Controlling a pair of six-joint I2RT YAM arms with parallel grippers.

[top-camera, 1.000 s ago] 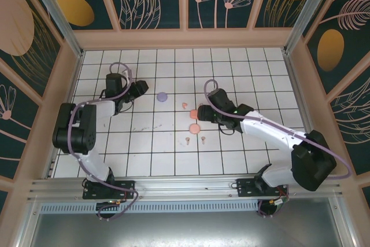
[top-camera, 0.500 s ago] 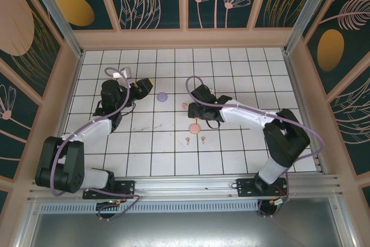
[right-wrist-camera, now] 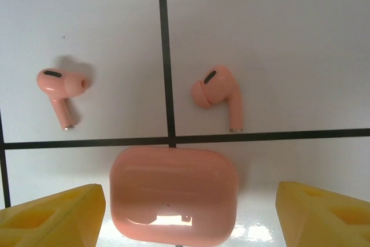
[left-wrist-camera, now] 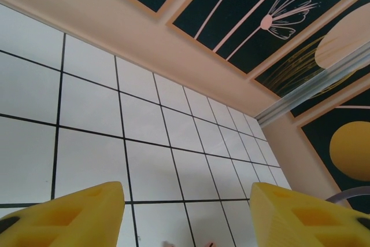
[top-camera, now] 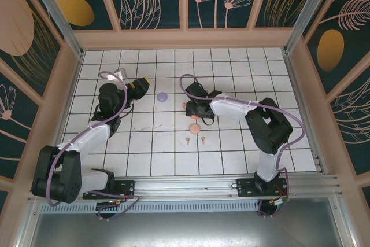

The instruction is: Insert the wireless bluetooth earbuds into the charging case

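Observation:
A coral-pink charging case (right-wrist-camera: 173, 195) lies closed on the tiles between the yellow fingertips (right-wrist-camera: 52, 215) of my right gripper (right-wrist-camera: 188, 215), which is open and touches nothing. Just beyond the case lie two coral-pink earbuds (right-wrist-camera: 60, 88) (right-wrist-camera: 217, 93), one on each side of a grout line. From above, the right gripper (top-camera: 195, 111) hovers mid-table, with the case (top-camera: 195, 128) under it and another pink case and earbuds (top-camera: 187, 140) (top-camera: 203, 137) just nearer. My left gripper (top-camera: 140, 85) (left-wrist-camera: 188, 218) is open over bare tiles, left of a lilac case (top-camera: 162, 96).
A small pink earbud (top-camera: 184, 105) lies just left of the right gripper. Peach walls (top-camera: 185, 39) enclose the white tiled floor on three sides. A rail (top-camera: 185, 184) runs along the near edge by the arm bases.
The right arm has swung left, bringing its gripper over the pink cases. The left arm has risen and its jaws have widened.

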